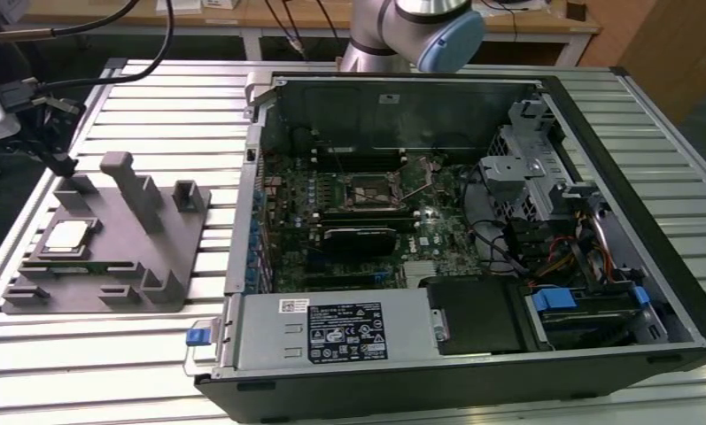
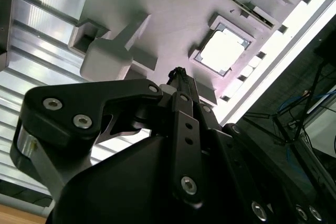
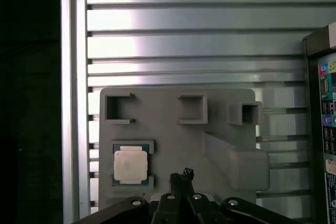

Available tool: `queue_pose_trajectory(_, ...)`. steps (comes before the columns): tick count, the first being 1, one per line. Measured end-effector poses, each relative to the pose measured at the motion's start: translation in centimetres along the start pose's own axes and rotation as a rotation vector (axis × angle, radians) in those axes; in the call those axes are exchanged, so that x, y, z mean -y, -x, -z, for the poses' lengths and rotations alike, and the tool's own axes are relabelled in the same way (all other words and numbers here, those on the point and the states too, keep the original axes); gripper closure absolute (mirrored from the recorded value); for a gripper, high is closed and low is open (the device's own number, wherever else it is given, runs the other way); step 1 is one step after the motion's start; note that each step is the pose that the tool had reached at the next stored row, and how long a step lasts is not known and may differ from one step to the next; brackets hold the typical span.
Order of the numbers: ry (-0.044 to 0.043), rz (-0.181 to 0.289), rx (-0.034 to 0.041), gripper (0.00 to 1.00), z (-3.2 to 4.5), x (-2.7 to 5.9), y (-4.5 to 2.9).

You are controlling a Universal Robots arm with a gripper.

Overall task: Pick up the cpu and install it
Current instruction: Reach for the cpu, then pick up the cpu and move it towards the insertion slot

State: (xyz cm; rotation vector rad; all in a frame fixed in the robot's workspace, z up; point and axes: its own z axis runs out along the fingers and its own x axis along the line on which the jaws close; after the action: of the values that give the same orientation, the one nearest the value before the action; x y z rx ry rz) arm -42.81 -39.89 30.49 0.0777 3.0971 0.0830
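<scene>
The cpu (image 1: pixel 69 235) lies flat in a square pocket of the grey fixture tray (image 1: pixel 128 292), at the exterior view's left. Both wrist views show its silvery top (image 3: pixel 130 165) (image 2: pixel 222 52) with a thin green rim. My gripper (image 3: pixel 182 173) (image 2: pixel 176 72) hangs above the tray, its thin black fingertips shut together and holding nothing. Its tip is off to one side of the cpu, between the chip and the tray's tall post (image 3: pixel 236 161). In the exterior view the dark tip (image 1: pixel 59 163) hovers over the tray's far end.
An open computer case (image 1: pixel 671 292) takes up the middle and the exterior view's right, with the motherboard's bare socket (image 1: pixel 365 190) inside. Cables and drive bays crowd the right side of the case. Everything rests on a ribbed aluminium table (image 1: pixel 116 363).
</scene>
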Motion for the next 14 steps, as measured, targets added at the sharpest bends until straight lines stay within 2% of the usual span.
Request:
queue_pose_trajectory(4, 0.0000, 0.000, -0.0001, 0.89, -0.24, 0.03, -0.21)
queue_pose_trajectory(14, 0.0000, 0.000, 0.0004, 0.89, -0.27, 0.04, -0.55)
